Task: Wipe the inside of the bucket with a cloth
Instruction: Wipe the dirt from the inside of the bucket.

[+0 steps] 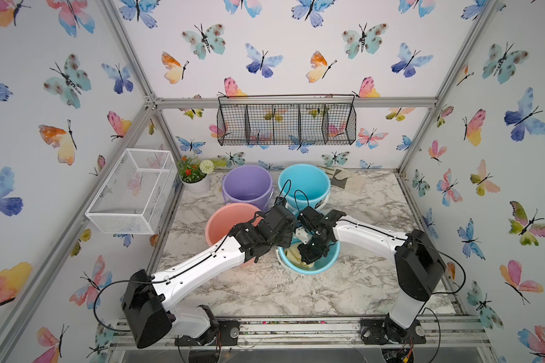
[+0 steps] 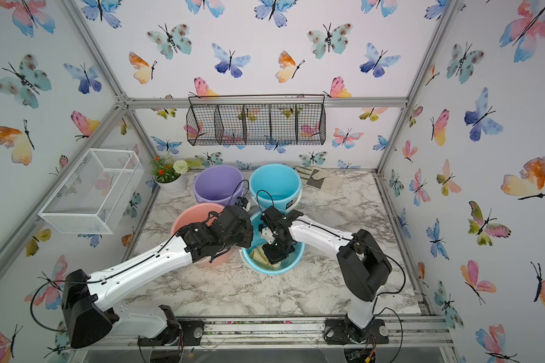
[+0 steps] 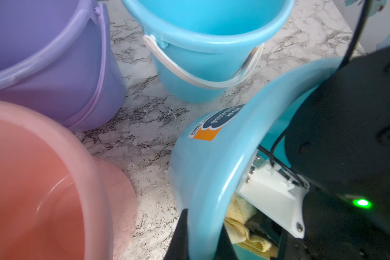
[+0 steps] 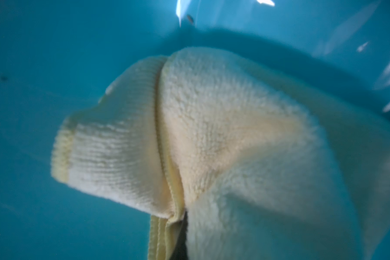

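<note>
right wrist view: cloth (image 4: 212,135) lies bunched and folded against the inside of the bucket (image 4: 32,90), filling mid-frame. right gripper (image 4: 182,238) shows only as a dark sliver at the lower edge, nipped tight on the cloth's folds. in both top views the right wrist hides most of the cloth (image 1: 291,253) (image 2: 258,255), at frame centre. left wrist view, lower middle: left gripper (image 3: 203,225) clamps the bucket rim, its fingers cut off by the frame edge. pink bucket (image 3: 43,180) stands near, lower left.
</note>
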Controlling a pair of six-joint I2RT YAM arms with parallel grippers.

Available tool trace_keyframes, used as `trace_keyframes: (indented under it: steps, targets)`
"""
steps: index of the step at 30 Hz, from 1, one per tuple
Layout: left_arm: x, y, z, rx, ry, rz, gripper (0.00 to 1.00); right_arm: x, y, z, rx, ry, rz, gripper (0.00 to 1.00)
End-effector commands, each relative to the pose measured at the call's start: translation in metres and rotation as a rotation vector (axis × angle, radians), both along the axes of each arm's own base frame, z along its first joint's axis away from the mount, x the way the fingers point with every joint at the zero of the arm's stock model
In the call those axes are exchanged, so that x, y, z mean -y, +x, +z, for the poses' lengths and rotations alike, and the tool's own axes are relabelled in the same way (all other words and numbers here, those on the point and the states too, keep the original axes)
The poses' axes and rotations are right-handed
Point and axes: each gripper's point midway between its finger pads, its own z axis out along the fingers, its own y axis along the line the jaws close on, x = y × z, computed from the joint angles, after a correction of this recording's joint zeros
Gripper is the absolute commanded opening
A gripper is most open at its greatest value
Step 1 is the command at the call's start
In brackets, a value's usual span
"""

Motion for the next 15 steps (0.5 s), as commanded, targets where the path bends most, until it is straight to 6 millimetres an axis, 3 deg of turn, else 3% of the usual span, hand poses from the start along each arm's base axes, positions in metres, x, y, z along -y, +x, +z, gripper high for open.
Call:
trace_keyframes:
  steps: [1, 8, 11, 15]
  targets:
    - [0.016, -0.002, 0.021, 0.03, -0.085, -0.041, 0.0, -0.003, -0.004, -0.039, -0.079, -0.045, -0.017, 0.02]
    - [0.016, -0.004, 0.02, 0.024, -0.093, -0.042, 0.0, 0.005, 0.007, -0.08, -0.058, -0.133, -0.067, 0.02]
    - [0.017, -0.005, 0.02, 0.023, -0.098, -0.042, 0.0, 0.004, 0.009, -0.081, -0.045, -0.125, -0.083, 0.02]
    - [0.015, -0.004, 0.018, 0.02, -0.09, -0.036, 0.0, 0.003, 0.006, -0.063, -0.043, -0.093, -0.088, 0.02]
